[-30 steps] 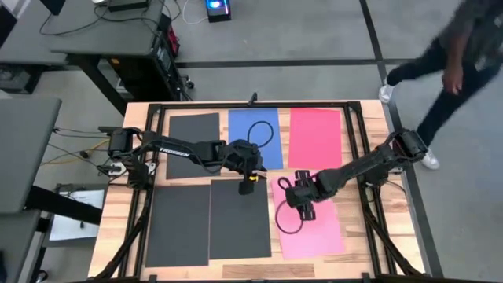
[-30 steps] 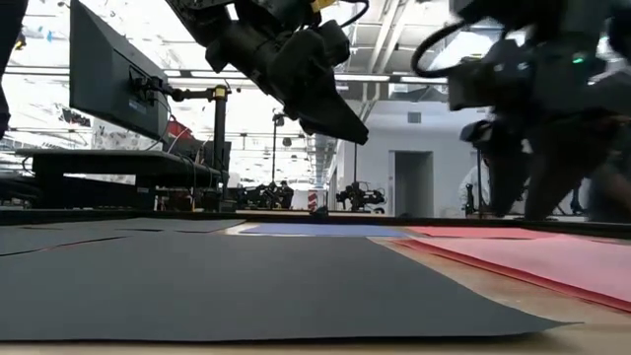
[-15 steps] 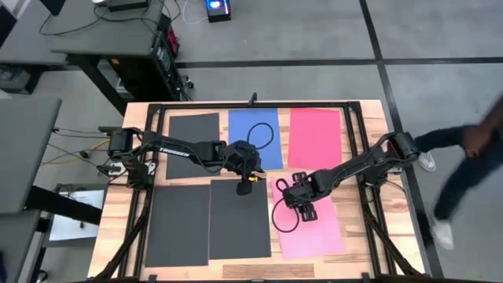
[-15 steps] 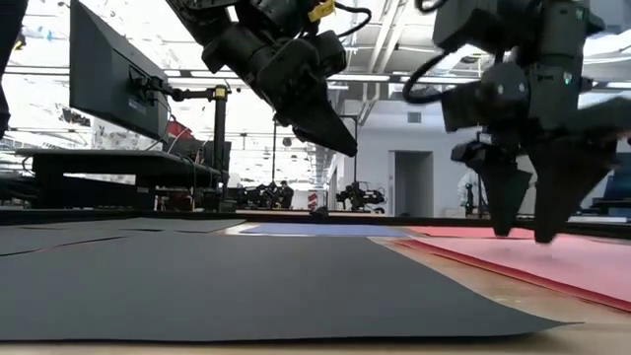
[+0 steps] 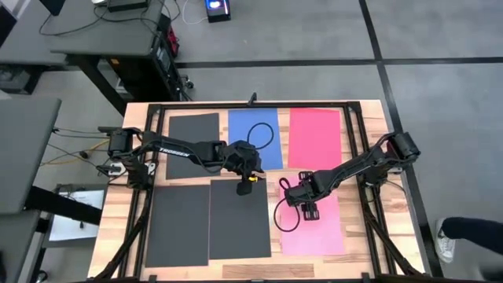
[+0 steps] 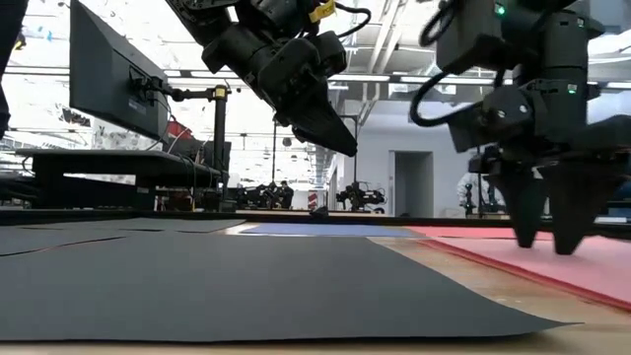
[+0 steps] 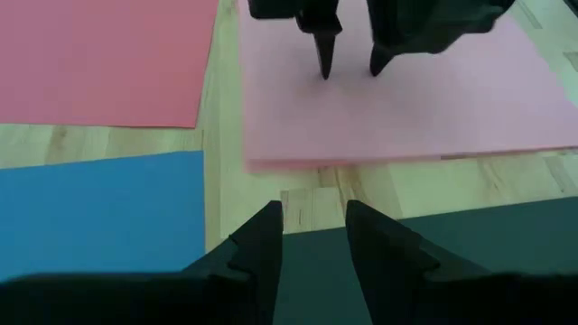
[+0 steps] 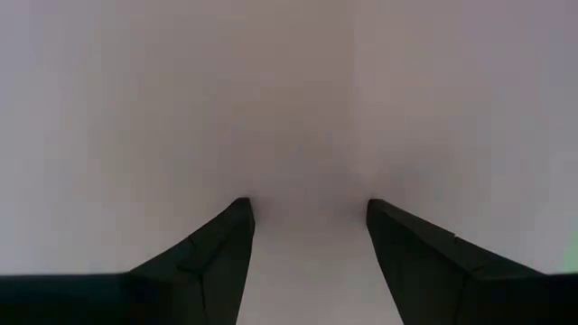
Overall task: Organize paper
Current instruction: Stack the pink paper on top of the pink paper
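Wooden bench [image 5: 118, 212] carried coloured paper [image 5: 240, 218] sheets in a grey-floored lab; right pincer [image 5: 309, 209] stood open over the pink sheet [image 5: 322, 228]; left pincer [image 5: 244, 187] hung parted, empty.

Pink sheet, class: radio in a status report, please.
Right gripper open, tips down on the pink sheet. Left gripper open, empty, hovering over a dark sheet. Nothing in the way.
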Available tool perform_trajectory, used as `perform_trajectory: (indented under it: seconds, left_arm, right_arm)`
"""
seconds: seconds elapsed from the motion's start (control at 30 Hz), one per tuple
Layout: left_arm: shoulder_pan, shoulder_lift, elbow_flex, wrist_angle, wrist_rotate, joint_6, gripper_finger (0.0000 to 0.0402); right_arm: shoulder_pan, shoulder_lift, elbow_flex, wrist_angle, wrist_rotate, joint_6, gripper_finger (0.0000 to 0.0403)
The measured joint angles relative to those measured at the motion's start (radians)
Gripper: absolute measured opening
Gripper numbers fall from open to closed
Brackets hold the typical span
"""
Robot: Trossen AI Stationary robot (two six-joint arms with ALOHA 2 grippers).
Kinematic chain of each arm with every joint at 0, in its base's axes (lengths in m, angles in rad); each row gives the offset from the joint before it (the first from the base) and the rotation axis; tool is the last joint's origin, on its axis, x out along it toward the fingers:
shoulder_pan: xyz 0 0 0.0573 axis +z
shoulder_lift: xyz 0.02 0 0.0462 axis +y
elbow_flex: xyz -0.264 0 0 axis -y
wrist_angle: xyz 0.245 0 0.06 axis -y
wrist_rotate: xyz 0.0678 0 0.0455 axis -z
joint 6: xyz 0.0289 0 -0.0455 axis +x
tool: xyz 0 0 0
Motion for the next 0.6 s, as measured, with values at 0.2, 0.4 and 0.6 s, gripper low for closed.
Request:
perform_trajectory:
  seconds: [0.2,0.4,0.6]
  left_arm:
    - [0.000,0.000,0.000,0.000,0.000,-0.002,0.0109]
    - [0.000,0.000,0.000,0.000,0.000,-0.003,0.0109]
    - [0.000,0.000,0.000,0.001,0.000,-0.003,0.0109]
  right_arm:
    - [0.029,0.001,-0.002,-0.036,0.005,0.013,0.0210]
    - [0.048,0.001,-0.002,-0.050,0.004,0.013,0.0210]
    - [0.050,-0.009,-0.005,-0.045,0.004,0.013,0.0210]
